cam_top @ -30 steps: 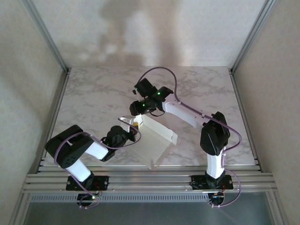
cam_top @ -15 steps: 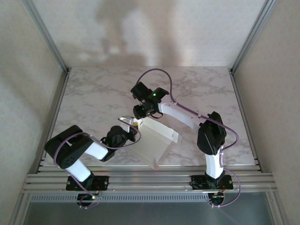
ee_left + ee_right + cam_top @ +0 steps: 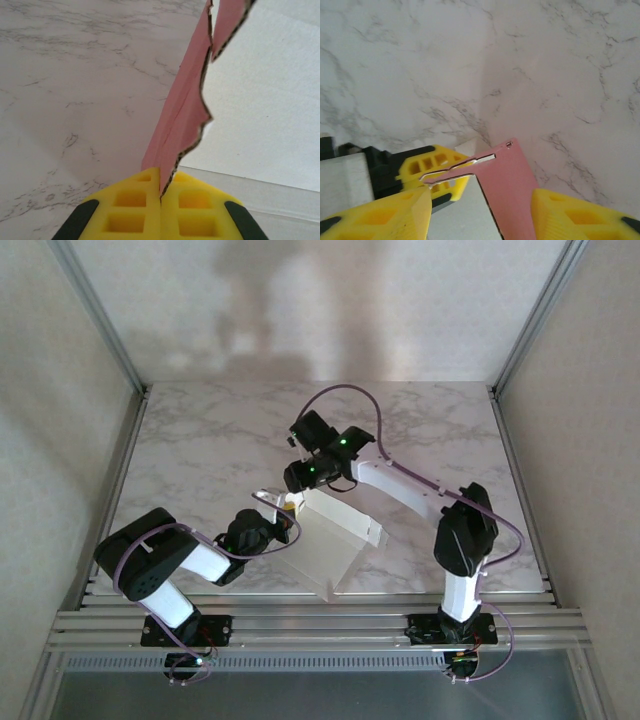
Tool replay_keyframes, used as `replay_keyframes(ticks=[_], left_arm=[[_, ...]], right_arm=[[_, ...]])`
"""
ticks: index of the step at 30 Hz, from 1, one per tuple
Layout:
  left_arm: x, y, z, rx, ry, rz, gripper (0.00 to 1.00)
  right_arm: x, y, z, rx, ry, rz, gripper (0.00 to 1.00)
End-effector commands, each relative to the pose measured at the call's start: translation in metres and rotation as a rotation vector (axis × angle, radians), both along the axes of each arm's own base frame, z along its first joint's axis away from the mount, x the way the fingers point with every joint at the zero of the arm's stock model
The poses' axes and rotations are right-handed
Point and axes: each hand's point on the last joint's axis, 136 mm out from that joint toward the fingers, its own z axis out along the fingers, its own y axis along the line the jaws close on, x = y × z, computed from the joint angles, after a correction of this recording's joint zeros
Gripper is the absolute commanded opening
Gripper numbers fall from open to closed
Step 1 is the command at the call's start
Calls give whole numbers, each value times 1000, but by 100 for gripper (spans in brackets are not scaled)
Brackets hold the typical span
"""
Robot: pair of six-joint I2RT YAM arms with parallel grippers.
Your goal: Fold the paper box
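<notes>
There is one paper box, a half-opened sheet of thin card lying white face up on the marble table, in the near middle between the two arms. It sits cornerwise to the table edge: one corner points at the near rail, the opposite one away toward the grippers, and I can't call a clear long axis. A low wall stands up along its far right edge, and at the far left corner a pink flap rises nearly upright. The left gripper comes in low from the left and has that flap by its edge, the yellow fingers pressed flat together on the pink card. The right gripper hangs over the same corner from behind, fingers part open with the flap's top below them, not touching either pad as far as I can see. The two grippers crowd that one corner, and purple cables loop over both arms.
</notes>
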Motion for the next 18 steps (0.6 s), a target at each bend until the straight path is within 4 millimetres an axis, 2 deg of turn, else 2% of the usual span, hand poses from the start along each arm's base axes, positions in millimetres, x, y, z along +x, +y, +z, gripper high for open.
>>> replay_keyframes(ticks=[1,5,7,9,11,18], left_arm=[[-35,15,-63,173,197,-45,0],[-35,13,-63,174,195,-49,0],[-34,12,-63,175,193,-51,0],[-35,12,-63,179,194,-51,0],[-35,12,-63,180,194,-49,0],[-34,13,-61,180,191,-45,0]], right_arm=[[4,-3,33,152,-9,-21,56],[14,-17,36,209,-15,-72,52],[16,-20,32,209,-13,-95,45],[26,-31,27,207,-12,-132,38],[28,-32,20,191,-4,-132,34],[29,-26,-9,168,42,-117,27]])
